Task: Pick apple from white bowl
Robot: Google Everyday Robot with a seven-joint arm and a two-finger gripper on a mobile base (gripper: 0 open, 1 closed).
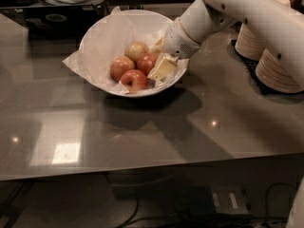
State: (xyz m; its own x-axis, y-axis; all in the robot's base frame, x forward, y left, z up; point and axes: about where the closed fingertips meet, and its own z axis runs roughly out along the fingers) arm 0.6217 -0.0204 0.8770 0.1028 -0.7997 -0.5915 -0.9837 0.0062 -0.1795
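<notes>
Camera view: tool [161, 69] low inside white bowl [142, 13], closed around apple [146, 62].

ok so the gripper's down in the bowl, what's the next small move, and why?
Probably ease the gripper up, lifting the deep red apple out of the bowl. It sits low inside the white bowl, its fingers closed around that apple.

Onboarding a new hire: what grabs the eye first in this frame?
The big white arm reaching in from upper right, its end effector down inside the white bowl at the far centre of the table. It is closed around the apple, the deep red one of four.
</notes>
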